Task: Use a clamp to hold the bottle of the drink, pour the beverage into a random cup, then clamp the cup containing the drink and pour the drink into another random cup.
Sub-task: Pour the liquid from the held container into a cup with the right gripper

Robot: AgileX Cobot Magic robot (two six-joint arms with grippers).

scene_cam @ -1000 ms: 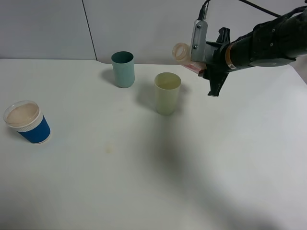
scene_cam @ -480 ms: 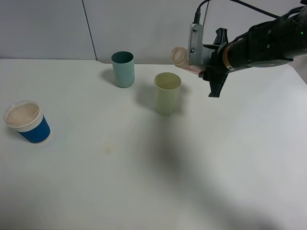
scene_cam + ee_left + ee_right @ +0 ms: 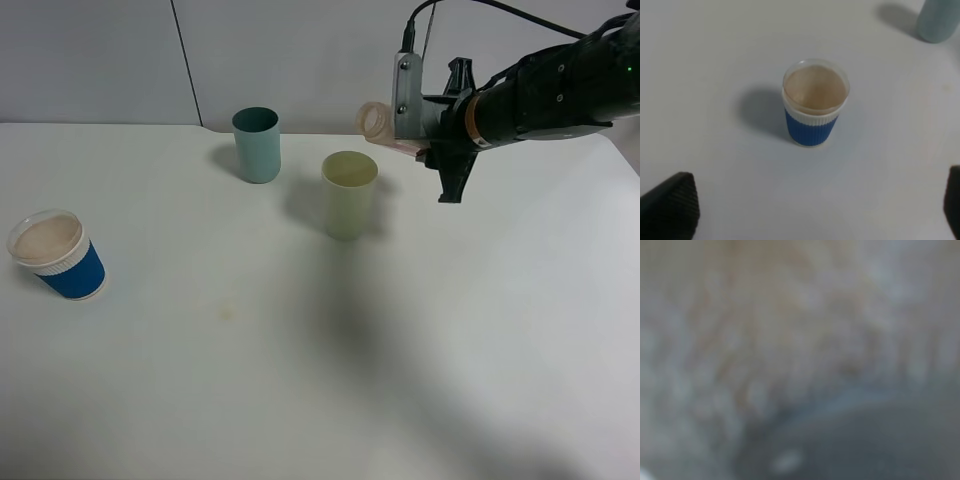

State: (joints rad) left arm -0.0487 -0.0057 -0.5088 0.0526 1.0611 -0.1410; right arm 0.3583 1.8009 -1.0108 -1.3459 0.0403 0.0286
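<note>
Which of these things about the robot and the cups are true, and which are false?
1. The right gripper holds the bottle up in the air. True.
2. The yellow cup has fallen over. False: it stands upright.
3. The teal cup stands farther back than the yellow cup. True.
4. The left gripper is squeezing the blue cup. False: its fingers are wide apart and the cup stands free.

White tabletop [image 3: 300, 400] under soft light, pale grey wall [image 3: 90, 60] with dark seam [image 3: 187, 62]
</note>
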